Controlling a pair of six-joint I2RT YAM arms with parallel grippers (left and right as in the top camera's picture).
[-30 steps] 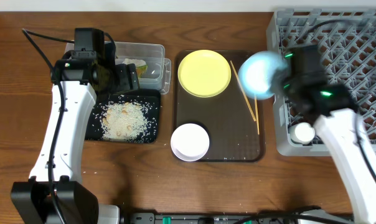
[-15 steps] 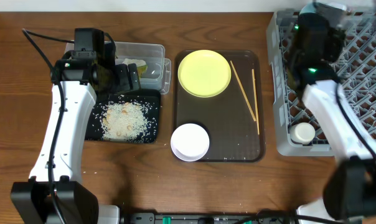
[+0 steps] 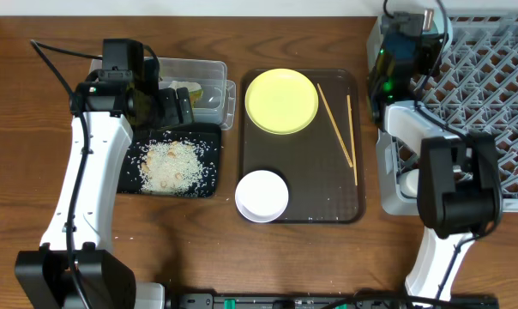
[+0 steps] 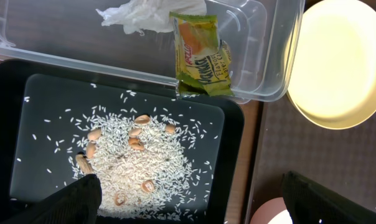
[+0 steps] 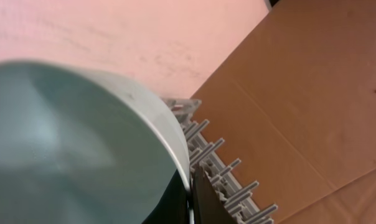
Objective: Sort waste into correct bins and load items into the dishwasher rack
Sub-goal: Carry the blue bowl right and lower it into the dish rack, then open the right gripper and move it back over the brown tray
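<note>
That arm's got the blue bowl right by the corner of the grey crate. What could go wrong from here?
The light-blue bowl in the right pincer sits by the edge pegs of the rack; it might snag or tip outside. Later, the thin chopsticks lying flat on the brown tray may slip from a grip.
</note>
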